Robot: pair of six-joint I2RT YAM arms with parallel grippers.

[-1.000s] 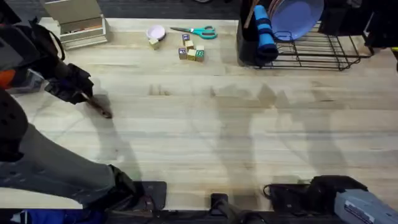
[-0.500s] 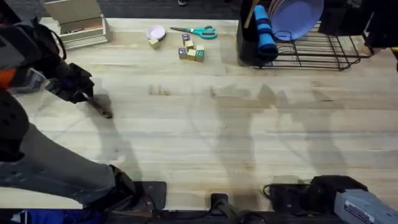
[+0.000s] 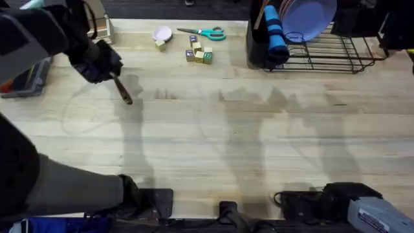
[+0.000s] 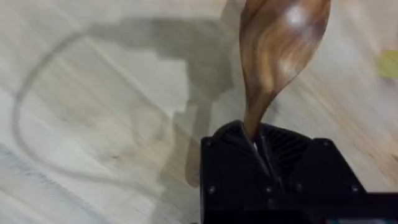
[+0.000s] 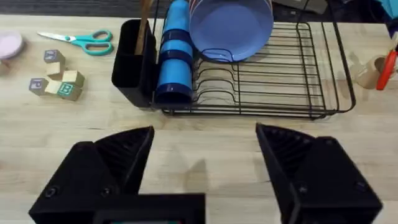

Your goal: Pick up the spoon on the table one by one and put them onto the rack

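Spoon (image 4: pixel 280 46): brown wood, clamped by its handle, lifted above the table (image 3: pixel 213 136) at the far left, dark handle tip slanting down.
Left gripper (image 4: pixel 261 146): black fingers closed on the spoon handle.
Right gripper (image 5: pixel 205 155): fingers spread wide, holding nothing, facing the rack (image 5: pixel 311 81).
Rack: black wire, far right; holds a blue plate (image 5: pixel 230 28) and a blue cup (image 5: pixel 174 56).
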